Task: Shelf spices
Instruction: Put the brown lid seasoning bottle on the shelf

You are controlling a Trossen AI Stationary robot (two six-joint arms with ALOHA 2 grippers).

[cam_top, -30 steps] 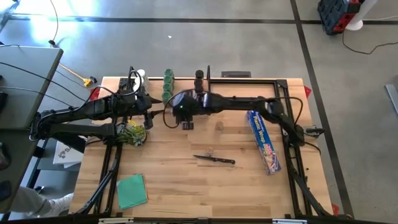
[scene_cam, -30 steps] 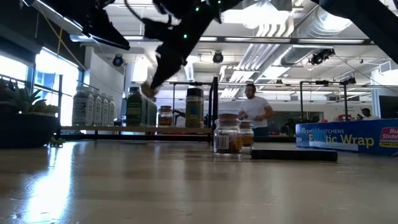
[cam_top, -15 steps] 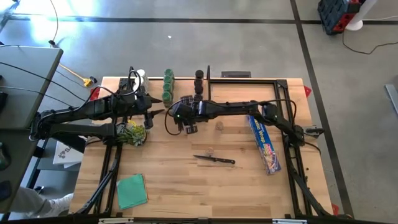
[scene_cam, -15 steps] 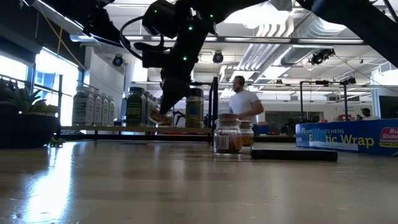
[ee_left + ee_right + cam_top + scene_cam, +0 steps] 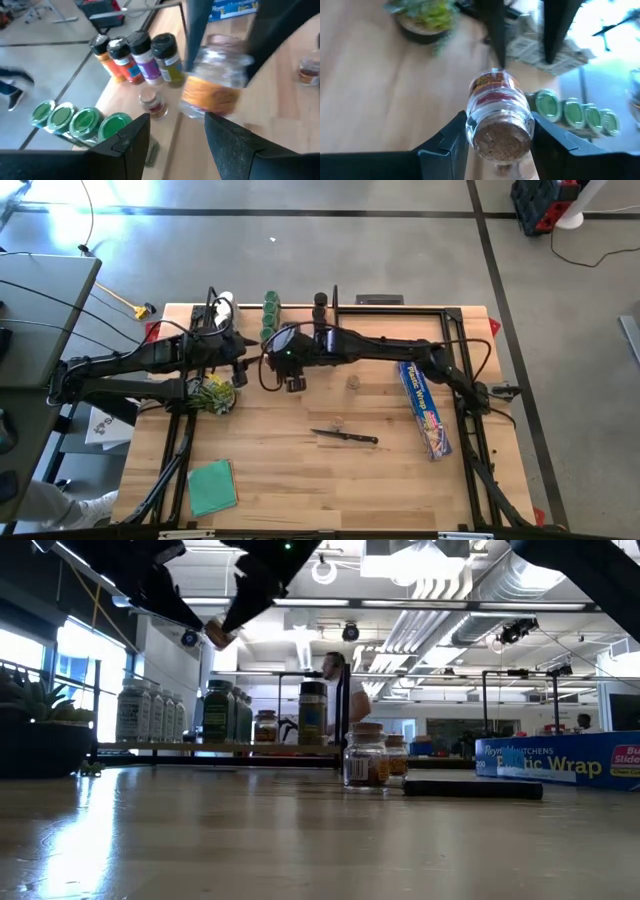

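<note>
A clear spice jar (image 5: 499,107) with an orange label and a brown cap is in my right gripper (image 5: 499,120), high above the table (image 5: 215,635) and just in front of the shelf. My left gripper (image 5: 177,120) is open and faces the jar (image 5: 215,75) from the table's left, with a gap between them. In the high view the two grippers (image 5: 245,355) (image 5: 278,363) nearly meet. The shelf (image 5: 150,747) runs along the far edge and carries white-, green- and black-capped jars (image 5: 80,120) (image 5: 167,52). Two more jars (image 5: 365,755) stand on the table. My right gripper pinches the jar between its two fingers (image 5: 452,145) at the cap end (image 5: 502,140), with the brown cap turned back toward the wrist. The fingers come from the table's right. The jar is lifted clear and tilted, and its labelled body (image 5: 207,97) points toward my left gripper.
A potted green plant (image 5: 213,392) sits under my left arm. A dark-handled knife (image 5: 345,437) lies mid-table and a blue wrap box (image 5: 425,405) lies toward the right. A green square (image 5: 212,485) is near the front left. A person (image 5: 335,690) walks in the room behind.
My right gripper dipped toward the shelf with the jar. It then rose well above the table and moved toward the table's left, up to my left gripper. The person in the room behind walked toward the left.
</note>
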